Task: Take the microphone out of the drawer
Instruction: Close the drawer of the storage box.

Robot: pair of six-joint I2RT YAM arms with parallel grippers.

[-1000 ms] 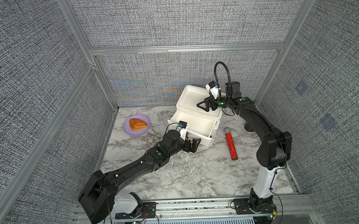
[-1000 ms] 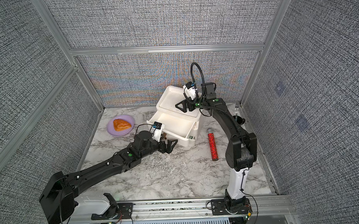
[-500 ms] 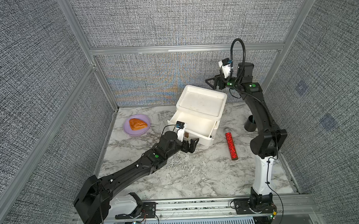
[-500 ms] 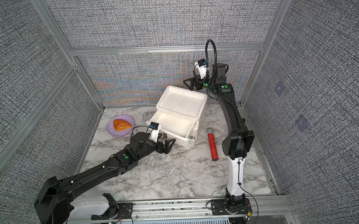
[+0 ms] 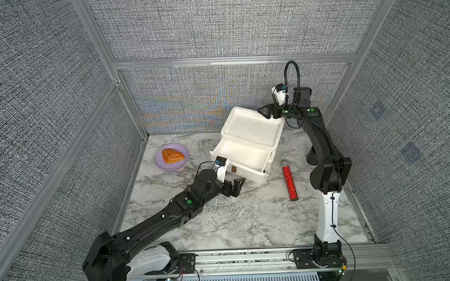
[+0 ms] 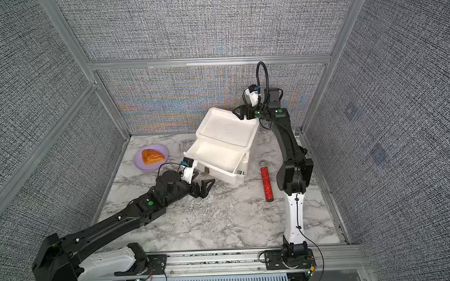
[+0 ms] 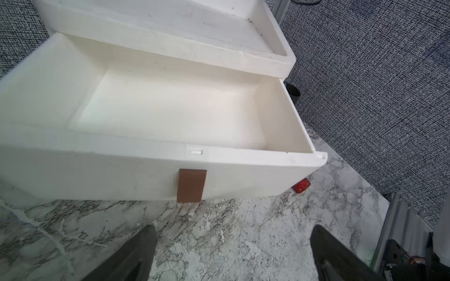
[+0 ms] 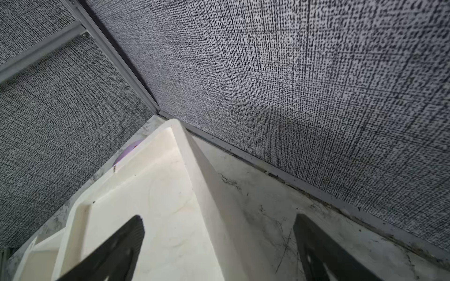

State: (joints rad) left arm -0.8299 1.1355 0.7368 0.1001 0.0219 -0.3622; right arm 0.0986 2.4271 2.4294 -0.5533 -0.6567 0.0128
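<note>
Marble table (image 5: pixel 247 222) carries the red microphone (image 5: pixel 289 183), lying outside and beside the open white drawer (image 5: pixel 245 158), while left jaws and right jaws both gape wide, gripping nothing.

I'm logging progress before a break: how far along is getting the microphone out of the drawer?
Done, it seems: the drawer stands pulled out and bare inside, and the red microphone lies on the table beside it. In hand: nothing; the left pincer is open before the drawer front, the right pincer open above a back corner of the cabinet. Left: nothing that shows.
</note>
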